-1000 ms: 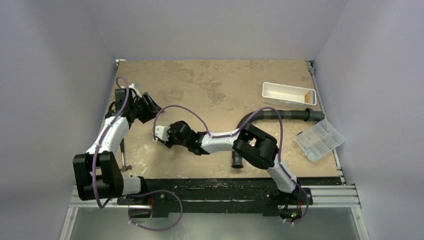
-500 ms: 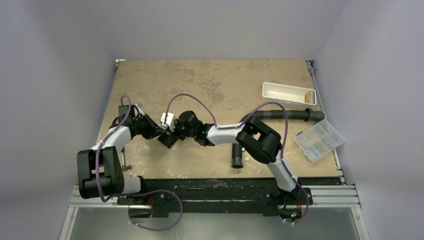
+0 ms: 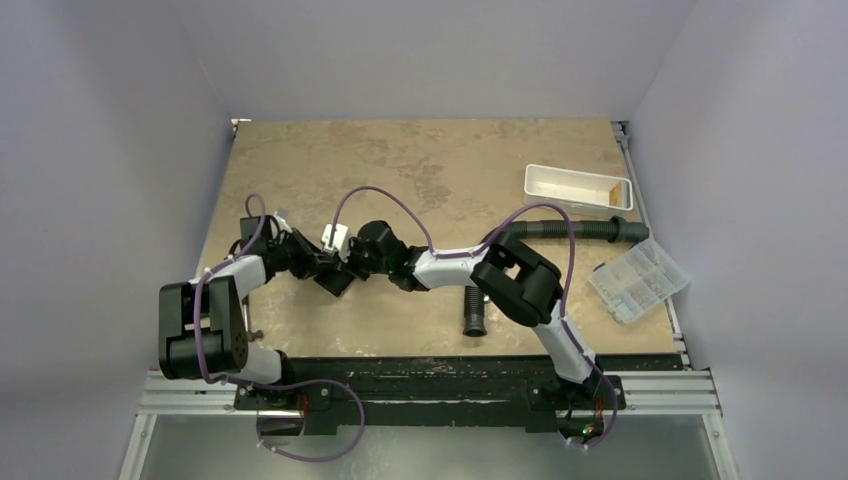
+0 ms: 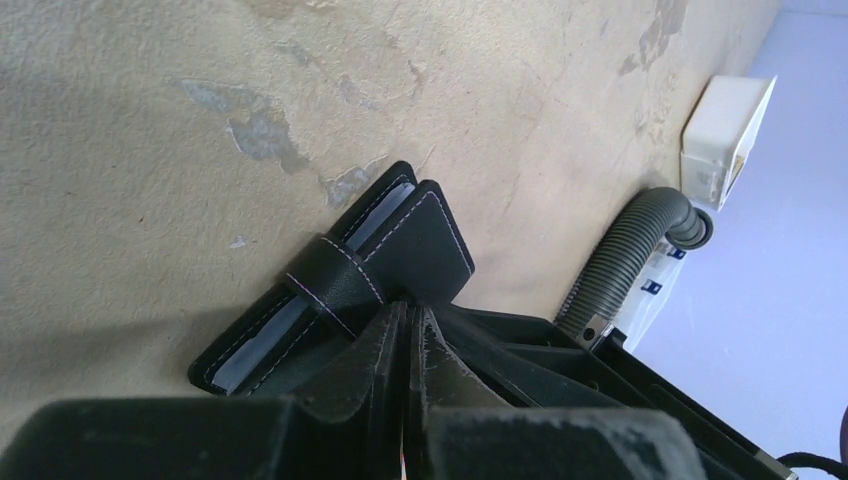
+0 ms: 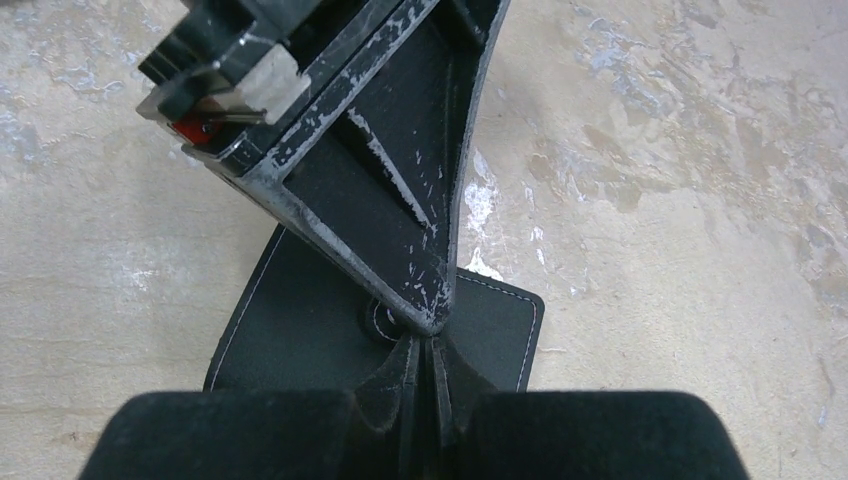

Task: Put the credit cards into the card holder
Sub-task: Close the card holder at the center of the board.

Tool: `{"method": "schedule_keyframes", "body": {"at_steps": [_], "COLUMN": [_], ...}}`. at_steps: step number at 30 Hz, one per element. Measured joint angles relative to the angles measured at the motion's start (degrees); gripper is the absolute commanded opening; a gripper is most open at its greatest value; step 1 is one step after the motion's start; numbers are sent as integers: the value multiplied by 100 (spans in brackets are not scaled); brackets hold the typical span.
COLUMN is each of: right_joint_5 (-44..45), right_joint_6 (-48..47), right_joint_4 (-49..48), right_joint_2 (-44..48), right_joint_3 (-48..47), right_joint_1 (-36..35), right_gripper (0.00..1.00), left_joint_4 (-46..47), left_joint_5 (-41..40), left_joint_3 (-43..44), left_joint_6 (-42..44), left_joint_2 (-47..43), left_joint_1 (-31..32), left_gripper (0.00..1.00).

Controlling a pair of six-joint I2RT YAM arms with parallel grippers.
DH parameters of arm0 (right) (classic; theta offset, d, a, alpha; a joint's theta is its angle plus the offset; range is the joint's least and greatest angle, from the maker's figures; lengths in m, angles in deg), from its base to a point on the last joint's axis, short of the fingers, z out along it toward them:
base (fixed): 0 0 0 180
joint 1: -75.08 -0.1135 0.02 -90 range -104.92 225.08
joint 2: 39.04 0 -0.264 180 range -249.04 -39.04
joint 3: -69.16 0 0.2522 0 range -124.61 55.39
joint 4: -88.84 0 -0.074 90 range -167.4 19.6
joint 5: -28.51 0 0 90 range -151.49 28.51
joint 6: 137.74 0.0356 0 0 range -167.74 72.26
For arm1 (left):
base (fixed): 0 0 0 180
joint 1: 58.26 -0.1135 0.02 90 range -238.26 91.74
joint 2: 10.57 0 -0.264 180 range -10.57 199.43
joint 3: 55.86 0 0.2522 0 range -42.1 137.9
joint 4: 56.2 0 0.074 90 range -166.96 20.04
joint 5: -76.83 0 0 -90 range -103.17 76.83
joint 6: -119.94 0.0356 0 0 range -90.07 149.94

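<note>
Top external view: you have table; left gripper and right gripper, jaws pressed together, tips meeting on card holder lying left of centre, largely covered.

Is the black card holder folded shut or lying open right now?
Folded: the card holder has both covers stacked under its strap, a pale edge showing between them.

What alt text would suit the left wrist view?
The shut left hand meets the near edge of a black strapped holder, seen against the tan table. A grey hose and white tray sit at far right.
</note>
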Motion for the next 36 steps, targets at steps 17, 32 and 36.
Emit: {"method": "schedule_keyframes", "body": {"at_steps": [17, 32, 36], "right_joint_5": [-116, -210, -382], "right_joint_6": [15, 173, 608], "right_joint_4": [-9, 9, -214], "right_joint_2": [-26, -48, -37], "right_joint_3": [-17, -61, 74], "right_joint_1": [-7, 24, 122], "right_gripper": [2, 6, 21], "left_joint_4": [2702, 2076, 994], "left_joint_5": [-525, -1335, -1202], "left_joint_3": [-2131, -2293, -1878], "left_joint_6": [-979, -1102, -918], "left_joint_2": [-1211, -2011, -2352], "left_joint_1": [-22, 457, 494], "left_gripper": [0, 0, 9]}}
